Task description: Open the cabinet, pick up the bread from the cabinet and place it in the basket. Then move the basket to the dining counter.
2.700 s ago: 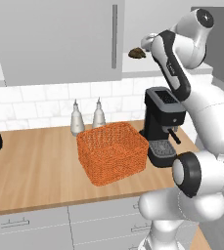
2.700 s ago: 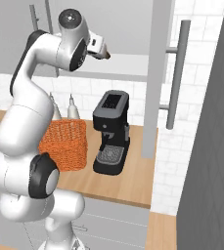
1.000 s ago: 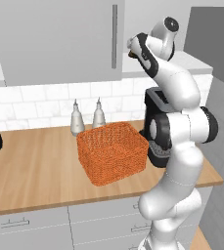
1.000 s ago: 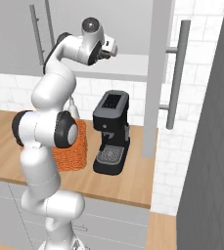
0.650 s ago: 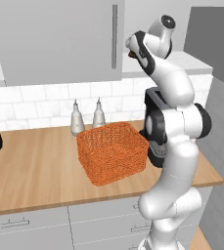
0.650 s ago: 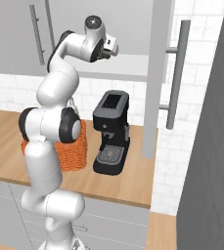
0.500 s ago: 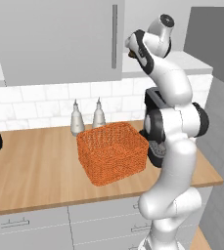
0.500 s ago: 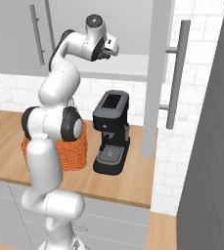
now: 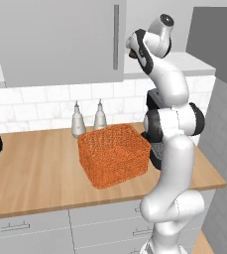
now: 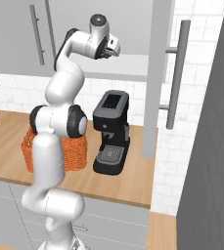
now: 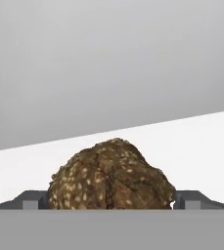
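Basket (image 9: 113, 159) sits unmoved on the worktop left of the arm, while the gripper (image 11: 111, 201), further into the open cabinet (image 9: 60, 39) than a second ago, has its fingers spread wide either side of the bread (image 11: 111, 175) on the shelf.

The bread (image 11: 111, 176), a dark brown, seed-speckled rounded lump, sits on the white shelf inside the cabinet (image 10: 138, 66), whose right door stands swung open. The orange woven basket (image 9: 114, 154) rests upright on the wooden worktop below, left of the coffee machine, near 2 bottles.
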Tool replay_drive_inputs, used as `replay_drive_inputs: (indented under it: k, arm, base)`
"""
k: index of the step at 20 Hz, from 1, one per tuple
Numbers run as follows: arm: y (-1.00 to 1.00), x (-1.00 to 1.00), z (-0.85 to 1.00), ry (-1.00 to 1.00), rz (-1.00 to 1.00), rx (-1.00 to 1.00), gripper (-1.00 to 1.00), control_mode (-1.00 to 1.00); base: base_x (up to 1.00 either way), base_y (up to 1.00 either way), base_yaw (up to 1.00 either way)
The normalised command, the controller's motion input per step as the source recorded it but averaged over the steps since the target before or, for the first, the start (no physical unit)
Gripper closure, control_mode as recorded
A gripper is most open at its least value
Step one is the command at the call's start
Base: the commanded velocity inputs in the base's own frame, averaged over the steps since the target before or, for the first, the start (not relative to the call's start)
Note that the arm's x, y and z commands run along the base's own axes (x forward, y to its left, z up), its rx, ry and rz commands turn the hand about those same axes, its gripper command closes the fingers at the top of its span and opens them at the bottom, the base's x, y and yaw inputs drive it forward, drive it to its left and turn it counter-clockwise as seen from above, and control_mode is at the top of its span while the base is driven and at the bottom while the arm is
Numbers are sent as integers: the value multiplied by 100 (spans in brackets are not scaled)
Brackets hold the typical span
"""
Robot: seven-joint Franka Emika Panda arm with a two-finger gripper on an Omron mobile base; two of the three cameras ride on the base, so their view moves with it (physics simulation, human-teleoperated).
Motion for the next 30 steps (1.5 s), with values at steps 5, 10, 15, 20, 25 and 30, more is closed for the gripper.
replay_drive_inputs:
  k: [5, 10, 15, 20, 25, 30]
  arm:
    - [0, 14, -39, 8, 0, 4, -100, -100]
    - [13, -2, -68, 14, 0, 3, 100, -100]
    - [10, -18, -72, 4, 0, 6, 100, -100]
    - [0, -32, -45, -9, 0, 10, 100, -100]
    - [-4, -40, 8, -8, 0, 3, 100, -100]
    - [-17, -89, 36, 0, 0, 0, 100, -100]
  base:
    - [0, 0, 0]
    - [0, 0, 0]
    - [0, 0, 0]
    - [0, 0, 0]
    - [0, 0, 0]
    - [0, 0, 0]
